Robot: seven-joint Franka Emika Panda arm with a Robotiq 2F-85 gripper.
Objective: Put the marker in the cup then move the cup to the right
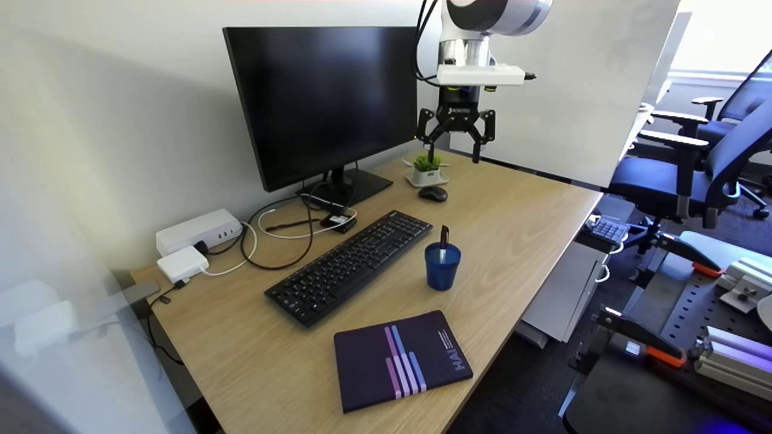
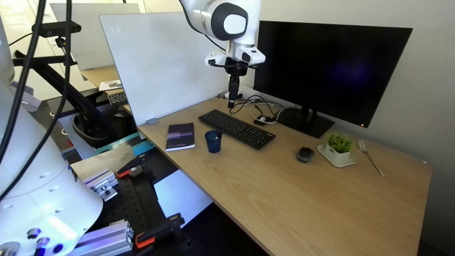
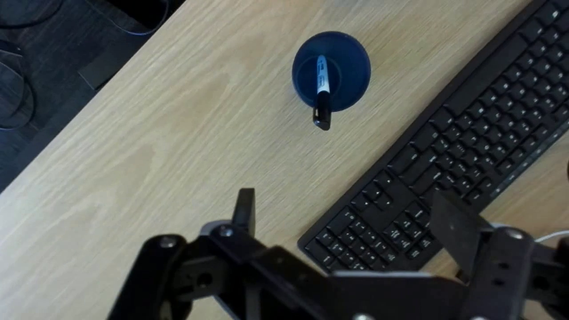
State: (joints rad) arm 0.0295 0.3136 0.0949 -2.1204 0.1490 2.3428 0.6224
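Gaping wide, the jaws are holding nothing; in the wrist view the cup [image 3: 346, 73] is standing at twelve o'clock from them, the marker [image 3: 323, 90] leaning inside, dark end pointing toward six.

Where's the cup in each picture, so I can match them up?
In an exterior view: cup a little right of and below center.
In an exterior view: cup slightly left of and below center.
In the wrist view: cup high, slightly right of center.
Shared landmark: keyboard, beside the cup throughout.
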